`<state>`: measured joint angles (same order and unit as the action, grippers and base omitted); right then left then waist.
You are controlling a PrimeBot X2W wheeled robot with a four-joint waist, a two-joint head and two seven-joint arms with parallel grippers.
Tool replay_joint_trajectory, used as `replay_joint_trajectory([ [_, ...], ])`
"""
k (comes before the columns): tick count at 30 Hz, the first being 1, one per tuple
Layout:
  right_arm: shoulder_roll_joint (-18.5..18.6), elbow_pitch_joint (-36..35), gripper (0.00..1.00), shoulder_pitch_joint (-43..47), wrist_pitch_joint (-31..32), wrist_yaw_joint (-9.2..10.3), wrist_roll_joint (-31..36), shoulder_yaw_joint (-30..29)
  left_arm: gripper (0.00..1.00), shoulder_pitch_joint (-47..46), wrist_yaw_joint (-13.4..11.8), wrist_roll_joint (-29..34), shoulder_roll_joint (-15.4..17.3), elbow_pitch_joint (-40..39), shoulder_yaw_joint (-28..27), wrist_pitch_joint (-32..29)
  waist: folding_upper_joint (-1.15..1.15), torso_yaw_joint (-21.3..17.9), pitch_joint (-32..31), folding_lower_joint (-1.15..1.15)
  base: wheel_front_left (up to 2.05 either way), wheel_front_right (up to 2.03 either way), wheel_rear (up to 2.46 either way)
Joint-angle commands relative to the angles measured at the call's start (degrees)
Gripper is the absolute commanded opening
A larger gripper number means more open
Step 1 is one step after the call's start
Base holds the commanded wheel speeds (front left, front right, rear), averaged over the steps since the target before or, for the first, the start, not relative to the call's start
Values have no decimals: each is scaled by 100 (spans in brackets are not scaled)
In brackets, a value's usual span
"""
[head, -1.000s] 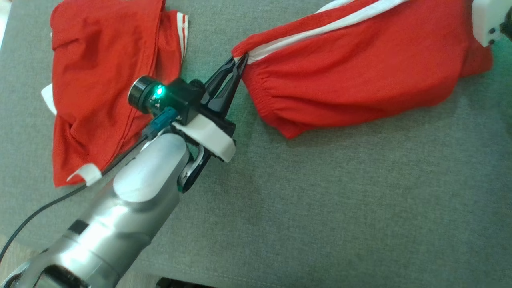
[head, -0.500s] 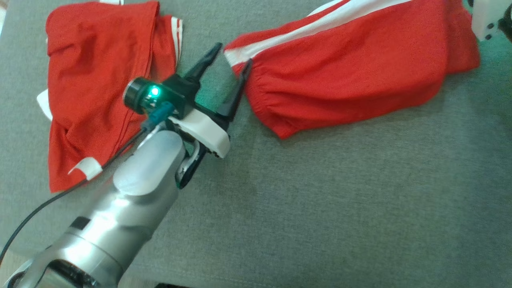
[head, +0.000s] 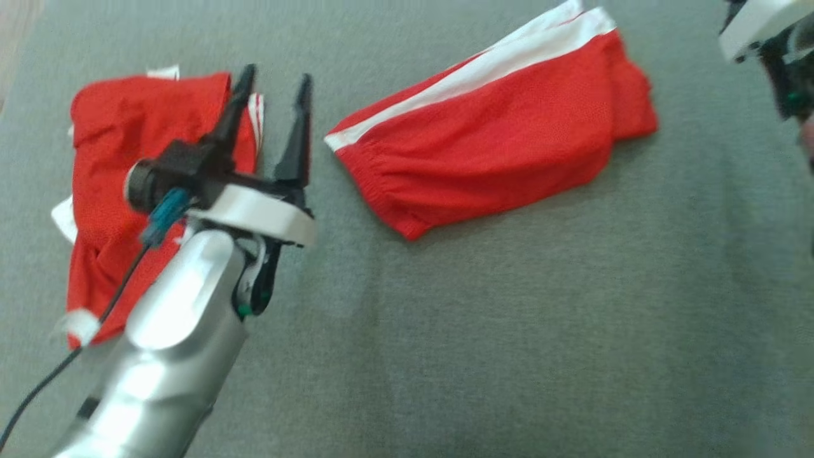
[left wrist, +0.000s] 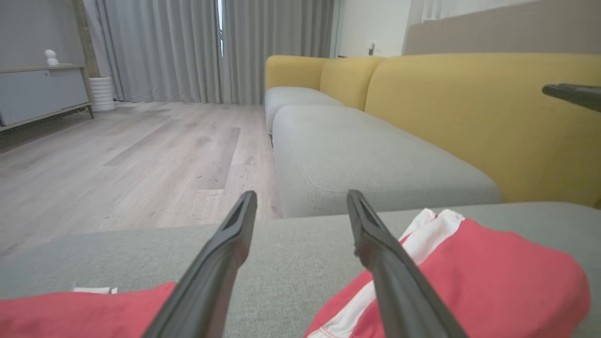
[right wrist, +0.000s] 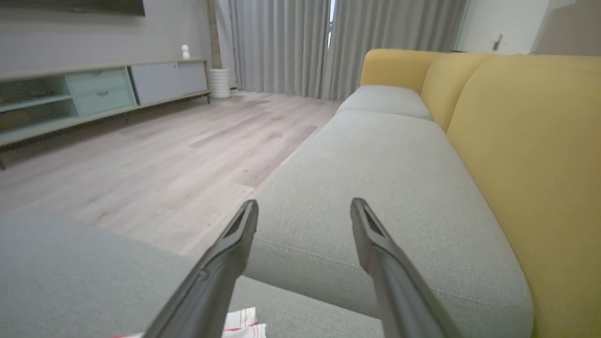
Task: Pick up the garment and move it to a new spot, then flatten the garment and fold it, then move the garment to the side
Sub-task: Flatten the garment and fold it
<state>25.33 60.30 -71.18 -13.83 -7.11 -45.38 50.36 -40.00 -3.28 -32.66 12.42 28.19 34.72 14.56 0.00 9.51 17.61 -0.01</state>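
The garment (head: pixel 496 140) is red with a white side stripe and lies folded on the grey cushion (head: pixel 509 318), touched by neither gripper. My left gripper (head: pixel 276 75) hangs open just left of its near corner, fingers apart and empty. In the left wrist view the left gripper (left wrist: pixel 300 195) stands open above the cushion, with the garment (left wrist: pixel 493 277) to the right of its fingers. The white housing of my right arm (head: pixel 757 25) sits at the top right, past the garment's far end. In the right wrist view the right gripper (right wrist: pixel 303 204) is open and empty.
A second red garment (head: pixel 114 165) lies crumpled on the cushion's left part, under my left forearm. A yellow sofa back (left wrist: pixel 469 108) rises behind the grey seat cushions. Wooden floor (right wrist: pixel 141 155) and a low cabinet (right wrist: pixel 94 89) lie beyond the cushion's edge.
Both grippers opened and let go of the garment, which now rests on the cushion. My left gripper drew back to the left and turned. The head view shifted as well.
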Motion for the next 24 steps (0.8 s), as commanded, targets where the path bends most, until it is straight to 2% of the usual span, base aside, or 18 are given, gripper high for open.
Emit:
replay_joint_trajectory([
  [1, -66, -110, 100, 93, -81, -37, 7, -109, 100, -37, -69, 69, 225, -279, -327, 43, 0, -215, -276, 1, 0, 0, 0],
  [3, -182, -196, 100, 239, -108, -37, 53, -392, 100, 211, -163, 144, 244, -550, -584, 43, 0, -311, -446, 1, 0, 0, 0],
  [4, -246, -459, 100, 434, -113, -37, 232, -798, 100, 462, -233, 248, 249, -819, -804, 43, 0, -391, -581, 1, 0, 0, 0],
  [10, -704, -1371, 100, 1754, -116, -37, 1170, -2357, 100, 1351, -248, 529, 173, -1386, -1268, 43, 0, -645, -1025, 1, 0, 0, 0],
  [18, -1987, -2729, 100, 4058, -116, -37, 2691, -4164, 100, 2503, -56, 794, -230, -1571, -1668, 43, 0, -815, -1454, 1, 0, 0, 0],
  [22, -2226, -3325, 100, 5067, -117, -37, 3034, -4629, 100, 2921, 82, 943, -485, -1636, -1942, 43, 0, -845, -1554, 1, 0, 0, 0],
  [24, -2239, -3514, 100, 5455, -117, -37, 2992, -4631, 100, 3069, 164, 1037, -580, -1662, -2081, 43, 0, -847, -1577, 1, 0, 0, 0],
])
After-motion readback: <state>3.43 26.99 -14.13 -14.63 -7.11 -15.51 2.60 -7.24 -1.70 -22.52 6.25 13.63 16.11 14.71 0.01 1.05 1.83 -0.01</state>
